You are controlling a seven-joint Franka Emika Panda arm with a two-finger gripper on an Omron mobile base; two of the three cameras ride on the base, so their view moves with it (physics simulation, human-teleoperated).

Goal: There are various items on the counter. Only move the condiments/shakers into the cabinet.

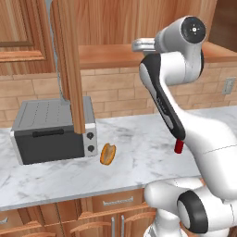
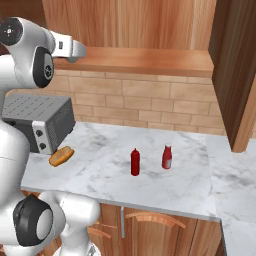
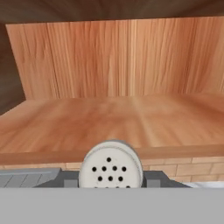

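We hold the shaker [image 3: 111, 166] pinched in the gripper [image 3: 111, 183] (cap toward us) before the cabinet shelf [image 3: 113, 118], ready to set it inside.

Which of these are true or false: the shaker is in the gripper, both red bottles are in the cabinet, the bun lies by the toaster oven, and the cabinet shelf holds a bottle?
1. The shaker is held in the gripper. True.
2. Both red bottles are in the cabinet. False: both red bottles stand on the counter.
3. The bun lies beside the toaster oven. True.
4. The cabinet shelf holds a bottle. False: the part of the shelf in the hand view is bare.
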